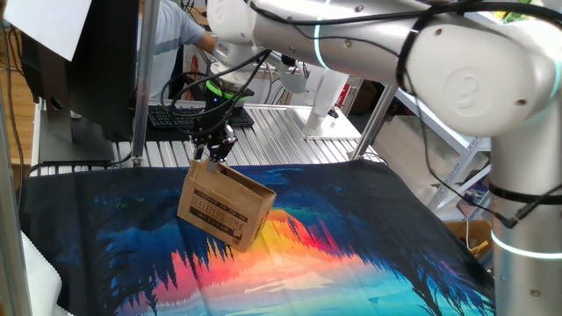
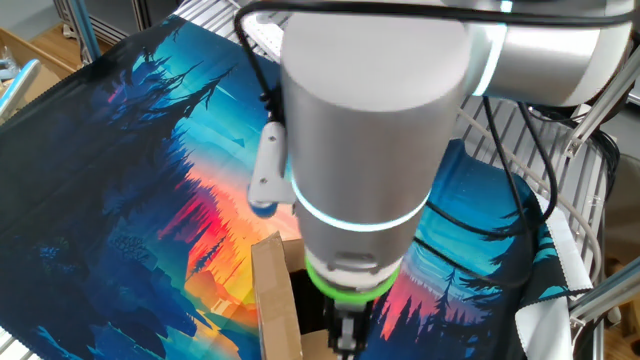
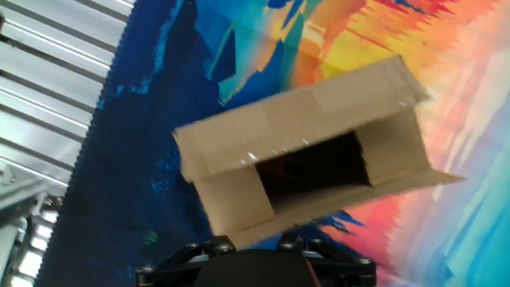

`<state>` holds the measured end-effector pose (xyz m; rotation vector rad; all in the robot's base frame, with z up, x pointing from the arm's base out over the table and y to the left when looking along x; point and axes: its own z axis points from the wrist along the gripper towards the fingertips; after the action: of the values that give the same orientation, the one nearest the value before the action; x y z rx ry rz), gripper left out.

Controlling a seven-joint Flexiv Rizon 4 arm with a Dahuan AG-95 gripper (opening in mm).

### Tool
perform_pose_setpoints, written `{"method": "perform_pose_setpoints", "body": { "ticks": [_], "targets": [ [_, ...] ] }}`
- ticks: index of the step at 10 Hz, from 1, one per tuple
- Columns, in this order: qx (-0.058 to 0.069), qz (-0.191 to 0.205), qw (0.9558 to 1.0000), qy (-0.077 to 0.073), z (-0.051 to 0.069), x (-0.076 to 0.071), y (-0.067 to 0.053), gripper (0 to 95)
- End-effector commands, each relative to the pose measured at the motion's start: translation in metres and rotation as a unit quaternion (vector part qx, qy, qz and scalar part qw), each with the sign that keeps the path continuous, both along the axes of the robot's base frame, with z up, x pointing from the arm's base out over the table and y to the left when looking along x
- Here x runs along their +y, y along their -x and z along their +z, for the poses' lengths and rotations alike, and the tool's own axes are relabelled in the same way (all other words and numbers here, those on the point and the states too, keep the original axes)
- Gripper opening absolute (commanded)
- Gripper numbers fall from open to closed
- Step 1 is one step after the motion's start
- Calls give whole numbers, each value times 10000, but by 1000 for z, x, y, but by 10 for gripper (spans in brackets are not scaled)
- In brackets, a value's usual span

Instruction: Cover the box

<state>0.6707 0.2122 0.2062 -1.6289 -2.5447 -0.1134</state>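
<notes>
Small brown corrugated cardboard box (image 1: 225,208) with black print on its long side, standing on the bright forest-print cloth covering the counter (image 1: 351,263), toward the cloth's far edge near the metal slats. Black two-finger end effector (image 1: 214,149) right at the upper rear edge of the box. From the hand view: one long flap (image 3: 303,112) folded partway over the top, dark opening (image 3: 315,171) still showing, side flaps sticking outward. Probably moving in to close the box. Best done by moving the gripper slowly, keeping the touch light enough to avoid tipping of the box.
</notes>
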Motion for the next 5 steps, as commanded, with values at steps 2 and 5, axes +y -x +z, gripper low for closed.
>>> {"method": "perform_pose_setpoints", "body": {
  "ticks": [2,5],
  "targets": [
    [-28,844,9961,-259,3,2,14,380],
    [-173,1281,9915,111,-12,-15,14,380]
  ]
}}
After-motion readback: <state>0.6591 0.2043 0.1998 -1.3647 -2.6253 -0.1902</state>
